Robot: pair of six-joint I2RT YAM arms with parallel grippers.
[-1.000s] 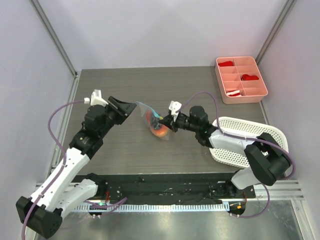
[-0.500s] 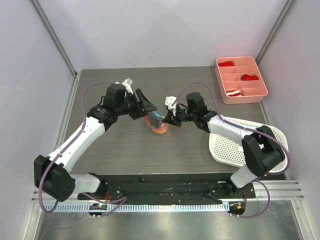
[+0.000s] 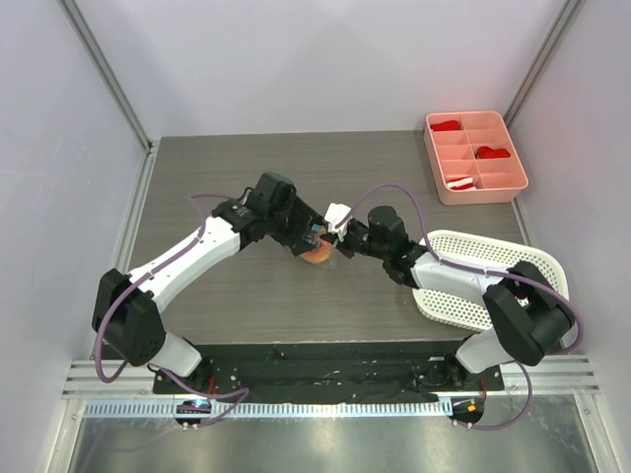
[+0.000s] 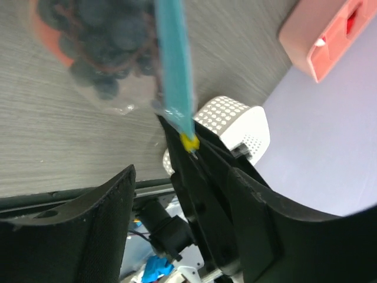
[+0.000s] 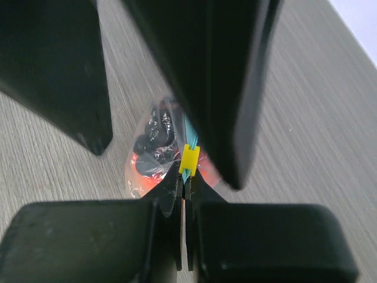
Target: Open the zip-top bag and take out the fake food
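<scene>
The zip-top bag (image 3: 315, 252) hangs low over the table's middle, clear, with a teal zip strip (image 4: 174, 59) and a yellow slider (image 5: 189, 158). Inside is the fake food: a black berry cluster (image 5: 154, 132) and an orange-red piece (image 5: 141, 175). My right gripper (image 5: 185, 180) is shut on the strip's end just below the slider; it shows in the top view (image 3: 335, 240) to the bag's right. My left gripper (image 4: 182, 172) is open, its two fingers (image 5: 59, 76) spread either side of the strip and slider, touching neither. It meets the bag from the left (image 3: 306, 235).
A pink divided tray (image 3: 434, 169) with red and white bits stands at the back right. A white perforated basket (image 3: 473, 288) lies at the right under my right arm, also seen in the left wrist view (image 4: 232, 115). Grey walls close both sides.
My left arm has swung right and forward until its open fingers straddle the bag's strip. My right gripper has kept its hold, shifting the bag slightly.
</scene>
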